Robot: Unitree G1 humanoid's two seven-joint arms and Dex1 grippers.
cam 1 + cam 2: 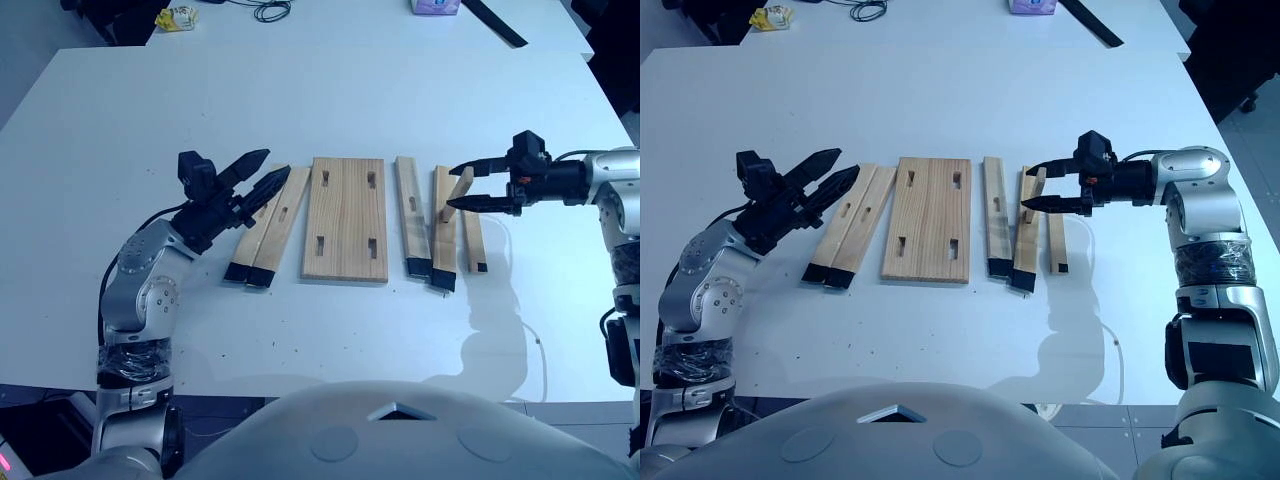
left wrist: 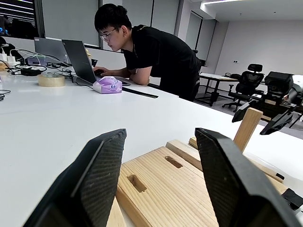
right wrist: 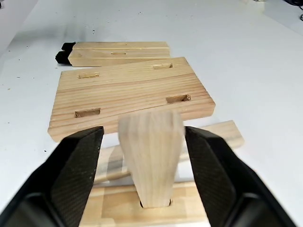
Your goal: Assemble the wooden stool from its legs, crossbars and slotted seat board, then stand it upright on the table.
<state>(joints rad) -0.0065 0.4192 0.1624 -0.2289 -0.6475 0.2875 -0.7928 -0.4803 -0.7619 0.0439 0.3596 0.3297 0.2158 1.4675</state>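
My right gripper [image 1: 1029, 188] sits open astride the crossbar [image 3: 151, 151] standing slotted in a leg [image 1: 443, 240], centre-right, likely backing away after letting it go; left gripper [image 1: 272, 165] open over far-left legs [image 1: 265, 225].

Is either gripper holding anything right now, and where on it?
Nothing is clamped. The right gripper straddles the upper part of the short crossbar, which stands in the slot of a leg, with its fingers open. The left gripper is open and empty.
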